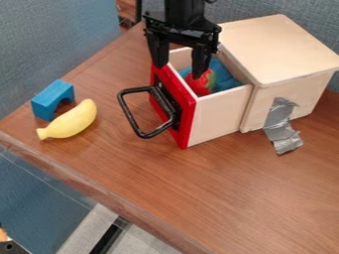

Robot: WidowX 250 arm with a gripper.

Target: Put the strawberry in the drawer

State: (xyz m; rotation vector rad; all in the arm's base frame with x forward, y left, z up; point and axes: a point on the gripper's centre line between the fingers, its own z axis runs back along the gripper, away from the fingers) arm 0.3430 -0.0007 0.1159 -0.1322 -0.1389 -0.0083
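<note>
My gripper [179, 72] hangs over the front of the pulled-out drawer, its two fingers spread wide with nothing between them. The right fingertip overlaps the top of the red strawberry [200, 83] in this view; whether they touch I cannot tell. The strawberry lies inside the drawer [215, 115], near its front, against blue material [225, 79]. The drawer has pale wooden sides, a red front and a black handle, and it stands open from the wooden box.
The box [278, 47] stands at the upper right, with silver tape [283, 126] hanging from its side onto the table [218, 198]. To the left lie a yellow banana [71, 120] and a blue arch block [51, 99]. The table's front edge runs diagonally across the lower left.
</note>
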